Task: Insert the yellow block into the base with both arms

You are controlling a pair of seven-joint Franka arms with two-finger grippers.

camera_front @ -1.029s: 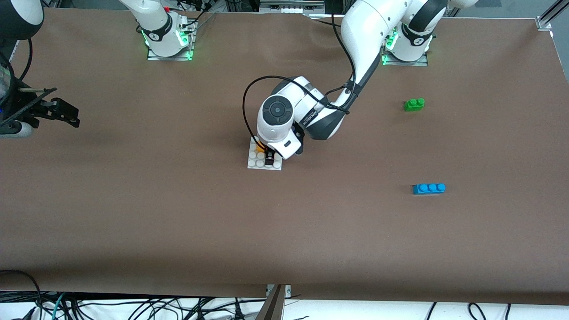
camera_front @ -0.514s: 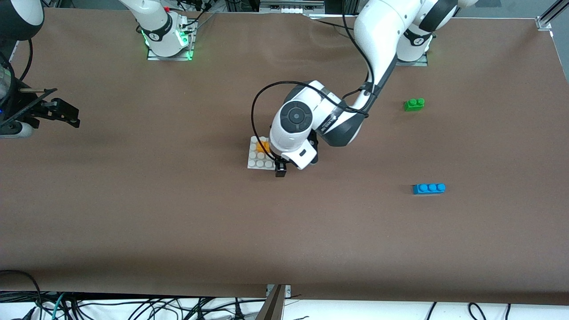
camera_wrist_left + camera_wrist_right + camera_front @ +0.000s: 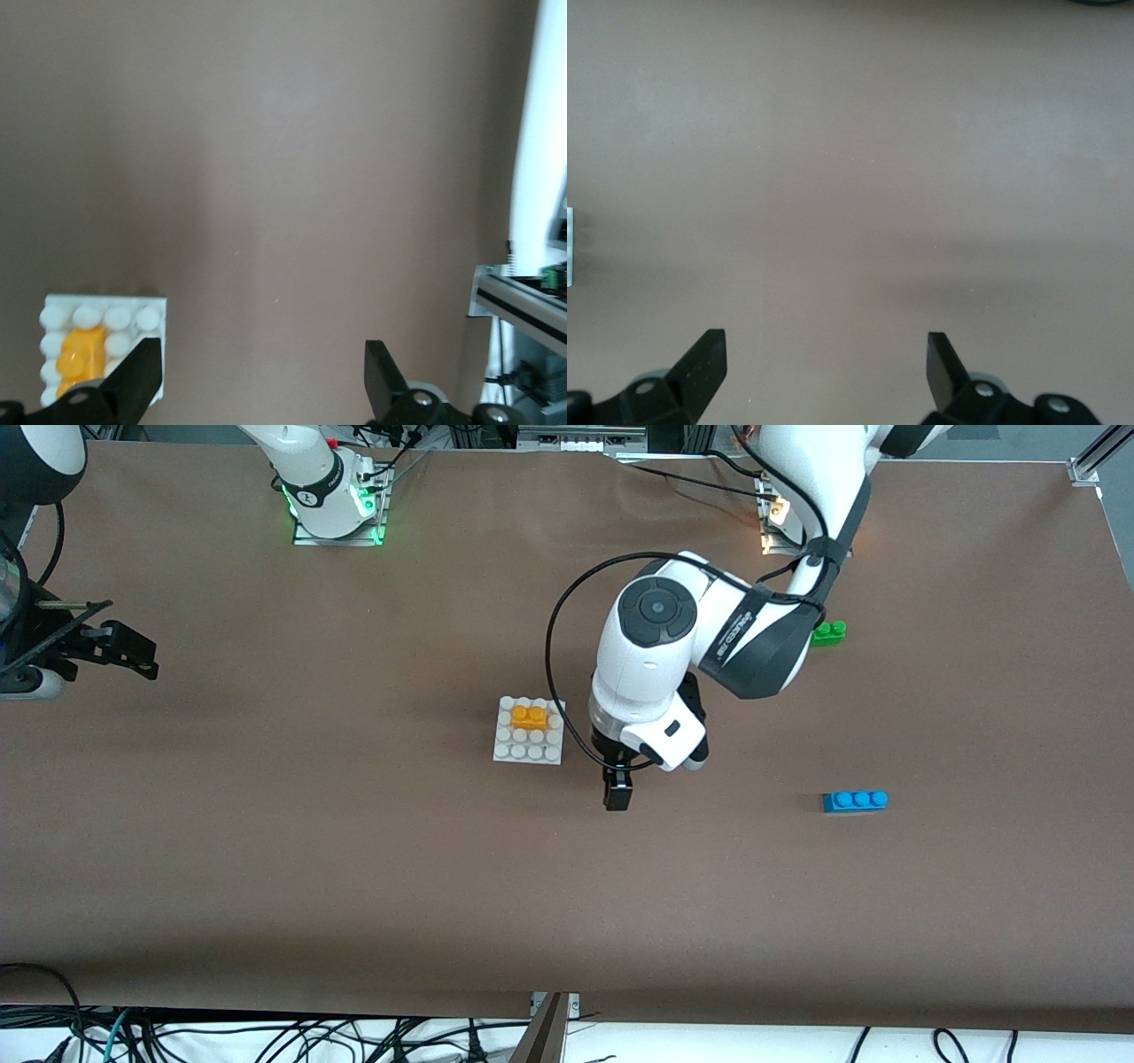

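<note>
The yellow block (image 3: 530,716) sits pressed onto the white studded base (image 3: 532,751) at mid-table, on the rows farther from the front camera. My left gripper (image 3: 617,788) hangs open and empty over bare table, beside the base toward the left arm's end. In the left wrist view the base (image 3: 120,317) and the yellow block (image 3: 81,351) show past one finger, and the left gripper (image 3: 263,381) has only table between its jaws. My right gripper (image 3: 137,657) waits at the right arm's end of the table. In the right wrist view the right gripper (image 3: 824,367) is open over bare table.
A green two-stud brick (image 3: 829,633) lies partly hidden by the left arm's wrist. A blue three-stud brick (image 3: 855,801) lies nearer the front camera toward the left arm's end. A metal frame rail (image 3: 518,301) borders the table in the left wrist view.
My left gripper has left the yellow block on the base, risen and moved off toward the left arm's end. The right arm has not moved.
</note>
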